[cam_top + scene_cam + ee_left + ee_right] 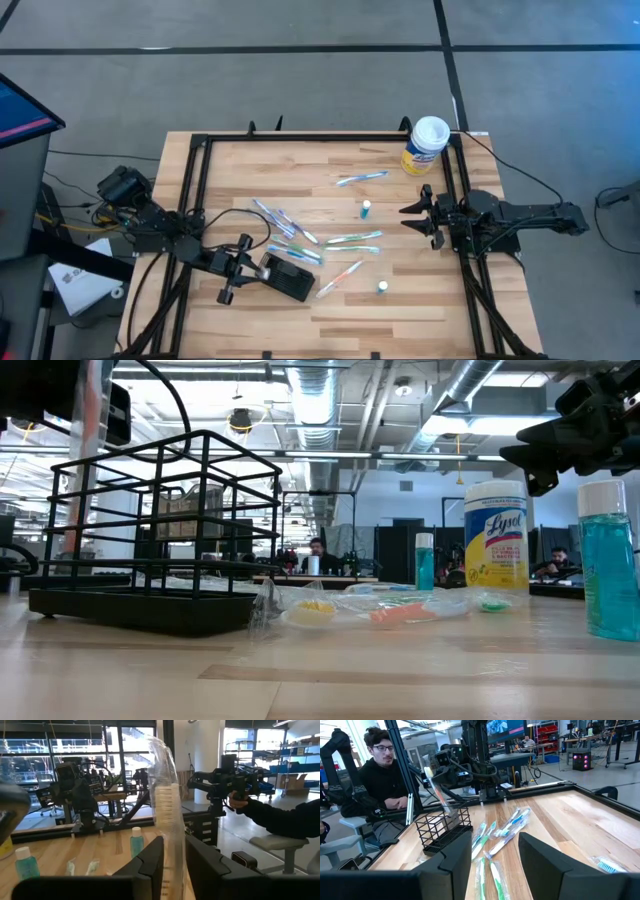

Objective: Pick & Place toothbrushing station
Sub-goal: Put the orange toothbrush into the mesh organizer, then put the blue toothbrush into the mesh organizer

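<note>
Black wire toothbrushing station [288, 276] stands on the wooden bench [330, 190] near its front left. Left pincer [243, 268], just beside it, holds a wrapped toothbrush [167, 815] upright between its fingers. Right pincer [412, 218] waits with fingers apart at the bench's right side, gripping nothing.

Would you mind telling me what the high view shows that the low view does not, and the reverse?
Only the high view shows the left gripper beside the black wire holder and the scattered wrapped toothbrushes. Only the low view shows the holder's open bars side-on, and the room behind. Both show the yellow-labelled canister and small blue bottles.
</note>
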Controlling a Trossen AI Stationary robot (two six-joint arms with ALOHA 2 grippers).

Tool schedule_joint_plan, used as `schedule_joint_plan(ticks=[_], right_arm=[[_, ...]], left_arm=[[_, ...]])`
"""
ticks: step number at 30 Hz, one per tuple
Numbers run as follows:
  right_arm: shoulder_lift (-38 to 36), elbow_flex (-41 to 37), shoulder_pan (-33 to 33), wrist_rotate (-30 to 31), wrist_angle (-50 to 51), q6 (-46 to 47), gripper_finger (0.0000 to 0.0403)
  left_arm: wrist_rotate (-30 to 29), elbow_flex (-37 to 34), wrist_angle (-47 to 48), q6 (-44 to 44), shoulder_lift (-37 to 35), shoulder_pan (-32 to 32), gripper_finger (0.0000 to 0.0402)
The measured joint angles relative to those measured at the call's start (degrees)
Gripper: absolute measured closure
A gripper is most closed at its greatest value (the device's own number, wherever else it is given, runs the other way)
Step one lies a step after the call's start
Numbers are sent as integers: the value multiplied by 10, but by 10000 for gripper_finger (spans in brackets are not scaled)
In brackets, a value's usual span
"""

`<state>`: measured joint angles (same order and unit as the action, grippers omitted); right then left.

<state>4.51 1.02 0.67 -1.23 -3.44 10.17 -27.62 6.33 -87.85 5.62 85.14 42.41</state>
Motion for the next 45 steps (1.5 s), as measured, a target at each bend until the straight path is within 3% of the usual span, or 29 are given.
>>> schedule_joint_plan(ticks=[24, 35, 45], right_arm=[[0, 0, 0, 0, 0, 0, 249], [0, 0, 0, 0, 0, 0, 249], [0, 0, 0, 0, 0, 0, 249]], left_arm=[[-33, -35, -1, -16, 0, 0, 237], [-34, -50, -1, -15, -33, 0, 244], [-74, -61, 4, -14, -78, 0, 264]])
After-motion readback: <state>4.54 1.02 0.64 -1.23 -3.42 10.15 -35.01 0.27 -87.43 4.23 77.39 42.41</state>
